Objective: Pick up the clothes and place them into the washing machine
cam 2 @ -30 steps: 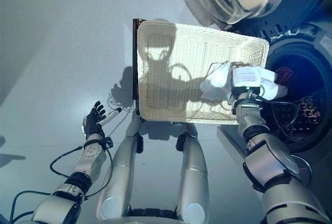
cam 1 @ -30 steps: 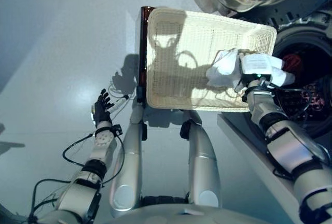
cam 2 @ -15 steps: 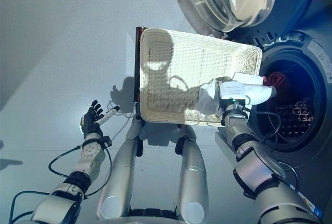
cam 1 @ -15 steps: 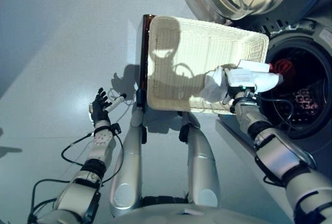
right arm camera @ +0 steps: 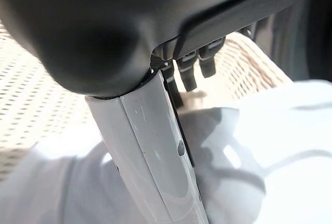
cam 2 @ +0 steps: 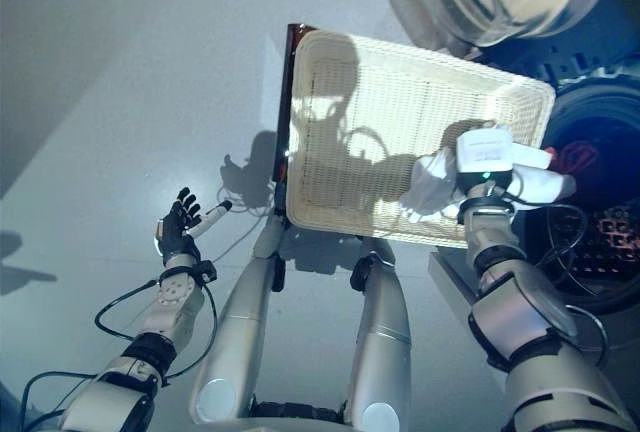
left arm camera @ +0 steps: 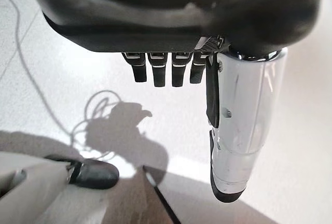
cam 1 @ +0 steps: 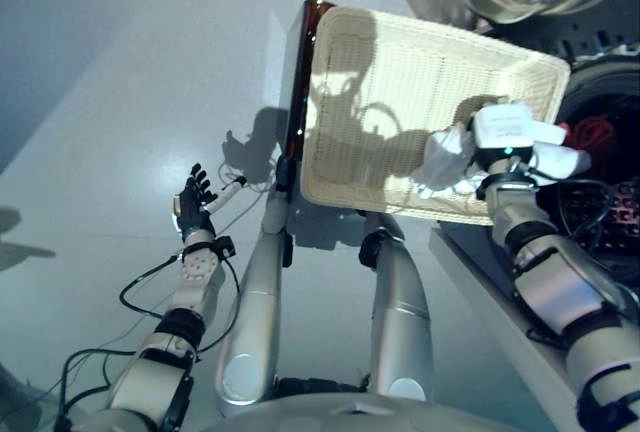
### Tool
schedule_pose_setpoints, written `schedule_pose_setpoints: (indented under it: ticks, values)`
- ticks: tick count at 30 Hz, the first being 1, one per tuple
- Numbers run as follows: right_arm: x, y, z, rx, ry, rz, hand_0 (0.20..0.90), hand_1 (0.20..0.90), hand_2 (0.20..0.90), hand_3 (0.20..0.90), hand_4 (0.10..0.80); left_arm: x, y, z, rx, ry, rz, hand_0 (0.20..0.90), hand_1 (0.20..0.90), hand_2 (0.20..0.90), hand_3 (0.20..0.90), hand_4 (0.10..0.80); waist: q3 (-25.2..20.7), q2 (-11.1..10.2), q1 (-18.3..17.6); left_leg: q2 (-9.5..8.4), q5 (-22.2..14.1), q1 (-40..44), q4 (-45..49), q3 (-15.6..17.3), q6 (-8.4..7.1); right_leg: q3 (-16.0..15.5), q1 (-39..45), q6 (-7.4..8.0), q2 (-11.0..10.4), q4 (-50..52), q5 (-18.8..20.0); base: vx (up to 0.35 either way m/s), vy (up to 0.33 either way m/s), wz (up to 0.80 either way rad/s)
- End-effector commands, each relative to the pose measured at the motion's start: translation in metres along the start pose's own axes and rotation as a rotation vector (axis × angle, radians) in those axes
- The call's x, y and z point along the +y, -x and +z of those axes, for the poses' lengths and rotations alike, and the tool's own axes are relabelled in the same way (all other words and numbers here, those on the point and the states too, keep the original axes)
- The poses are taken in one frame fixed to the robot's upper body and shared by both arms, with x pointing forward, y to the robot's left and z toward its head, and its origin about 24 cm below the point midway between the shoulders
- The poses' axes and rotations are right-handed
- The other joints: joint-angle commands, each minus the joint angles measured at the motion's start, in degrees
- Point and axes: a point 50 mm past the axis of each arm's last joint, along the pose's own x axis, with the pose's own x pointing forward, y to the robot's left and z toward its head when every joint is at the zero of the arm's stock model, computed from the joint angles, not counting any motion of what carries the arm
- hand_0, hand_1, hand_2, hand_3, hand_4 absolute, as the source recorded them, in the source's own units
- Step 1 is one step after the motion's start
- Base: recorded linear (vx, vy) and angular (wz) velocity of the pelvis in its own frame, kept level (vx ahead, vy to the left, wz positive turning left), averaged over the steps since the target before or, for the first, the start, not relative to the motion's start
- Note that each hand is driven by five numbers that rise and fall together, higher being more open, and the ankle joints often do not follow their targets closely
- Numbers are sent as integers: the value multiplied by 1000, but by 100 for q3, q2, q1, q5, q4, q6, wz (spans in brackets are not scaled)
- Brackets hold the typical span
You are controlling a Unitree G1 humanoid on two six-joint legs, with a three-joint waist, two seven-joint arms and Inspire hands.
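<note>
Right eye view, right hand (right arm camera: 155,146) with fingers (right arm camera: 188,73) spread on white garment (cam 2: 432,184) at near right rim of wicker basket (cam 2: 380,102), just beside open washing machine drum (cam 2: 600,202), left hand (cam 1: 193,202) well apart over floor (cam 1: 100,102), fingers (left arm camera: 161,71) relaxed apart, holding nothing

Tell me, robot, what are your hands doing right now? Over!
Right hand open on white cloth, over basket edge by washer drum. Left hand open, idle over floor. Nothing blocking the drum.
</note>
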Motion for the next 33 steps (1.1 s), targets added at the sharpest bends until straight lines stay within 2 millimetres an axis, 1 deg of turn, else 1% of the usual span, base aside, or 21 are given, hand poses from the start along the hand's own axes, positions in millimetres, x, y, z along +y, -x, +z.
schedule_pose_setpoints:
  ticks: [1,4,6,12,13,16,18,19,20,21,22,23,24,25,26,27,28,29,31,32,33]
  values:
    - [10,9,-68,189,176,118,200,200,200,200,300,15,16,-20,34,-26,15,900,900,900,900,800,-75,434,-149,297,232,-251,118,-542,-509,32,182,519,11,277,-310,0,0,0]
    - [6,5,-64,183,172,100,200,200,200,200,300,12,15,-22,47,-19,19,900,900,900,900,800,-75,442,-183,313,263,-162,21,-525,-524,38,230,520,15,216,-298,0,0,0]
    - [-3,-1,-64,188,178,71,200,200,200,200,300,10,15,-22,48,-8,18,900,900,900,900,800,-83,456,-207,302,281,-35,-74,-481,-533,45,301,525,24,148,-274,-3,15,-2]
    - [-8,-6,-55,177,152,61,200,200,200,200,300,14,14,-23,59,-17,37,900,900,900,900,800,-126,452,-266,290,298,268,-217,-391,-552,77,573,546,23,-76,-175,15,24,-5]
    - [-14,-10,-47,185,77,52,200,200,200,200,300,15,14,-24,64,-24,40,900,900,900,900,800,-160,439,-281,280,300,423,-284,-347,-556,101,751,561,22,-212,-111,27,41,-15]
    - [-19,-15,-35,210,-136,29,200,200,200,200,300,21,14,-26,69,-37,56,900,900,900,900,800,-215,406,-327,259,281,679,-368,-262,-557,144,1060,584,15,-406,-27,28,50,-21]
    - [-22,-16,-29,280,-440,-4,200,200,200,200,300,25,13,-27,75,-52,72,900,900,900,900,800,-262,382,-380,221,261,873,-434,-213,-554,183,1288,611,-20,-557,43,27,51,-5]
    - [-25,-18,-28,304,-541,-20,200,200,200,200,300,26,13,-28,80,-55,75,900,900,900,900,800,-272,379,-394,220,241,955,-455,-197,-548,188,1353,618,-40,-597,59,32,54,-6]
    - [-21,-15,-25,367,-779,-27,200,200,200,200,300,26,14,-28,79,-56,74,900,900,900,900,800,-292,386,-419,202,214,1025,-459,-170,-537,213,1443,631,-72,-653,87,30,76,-8]
    - [-18,-13,-29,426,-857,-42,200,200,200,200,300,29,14,-29,84,-57,80,900,900,900,900,800,-306,407,-426,180,179,1083,-446,-128,-523,226,1513,639,-84,-699,102,23,61,-5]
    - [-18,-13,-30,427,-858,-41,200,200,200,200,300,29,14,-29,84,-58,80,900,900,900,900,800,-302,406,-422,181,178,1089,-446,-126,-523,227,1518,639,-83,-701,102,21,98,-5]
    - [-17,-12,-19,470,-1159,-76,200,200,200,200,300,32,12,-25,65,-51,90,900,900,900,900,800,-305,436,-437,130,99,1203,-419,-64,-474,278,1645,665,-141,-763,134,11,78,-6]
    - [-15,-10,-18,530,-1315,-94,200,200,200,200,300,32,12,-22,51,-51,89,900,900,900,900,800,-302,463,-447,102,67,1221,-391,-48,-457,294,1689,663,-151,-772,136,9,118,-11]
    - [-15,-8,-4,547,-1596,-107,200,200,200,200,300,31,11,-19,36,-37,90,900,900,900,900,800,-291,502,-452,72,26,1259,-367,-18,-433,330,1708,682,-187,-790,153,2,99,-13]
    - [-2,-1,-2,662,-1861,-102,200,200,200,200,300,31,11,-17,29,-26,88,900,900,900,900,800,-287,547,-459,46,-22,1289,-345,11,-416,354,1725,690,-215,-793,137,7,110,-17]
    - [4,4,3,699,-2017,-99,200,200,200,200,300,31,10,-15,24,-20,86,900,900,900,900,800,-284,550,-445,25,-48,1311,-328,31,-408,388,1739,693,-232,-801,141,7,112,-23]
    - [6,8,23,677,-2294,-85,200,200,200,200,300,28,10,-14,23,-11,75,900,900,900,900,800,-271,582,-480,0,-68,1319,-319,62,-392,420,1742,703,-246,-826,152,2,104,-20]
    - [13,16,28,699,-2395,-107,200,200,200,200,300,26,11,-15,29,-4,61,900,900,900,900,800,-288,593,-490,-37,-90,1329,-313,101,-380,463,1755,711,-271,-850,154,3,111,-21]
    - [8,19,45,712,-2693,-180,200,200,200,200,300,19,13,-19,47,-4,37,900,900,900,900,800,-312,691,-495,-107,-108,1338,-334,146,-368,517,1769,734,-351,-904,166,8,122,-16]
    - [3,19,50,721,-2808,-246,200,200,200,200,300,14,16,-23,62,-2,20,900,900,900,900,800,-327,770,-512,-157,-133,1334,-336,167,-356,562,1776,739,-393,-944,165,13,148,-8]
    - [3,18,49,744,-2866,-292,200,200,200,200,300,10,18,-26,69,3,1,900,900,900,900,800,-354,841,-507,-199,-156,1342,-338,181,-342,597,1775,749,-430,-946,164,12,103,-4]
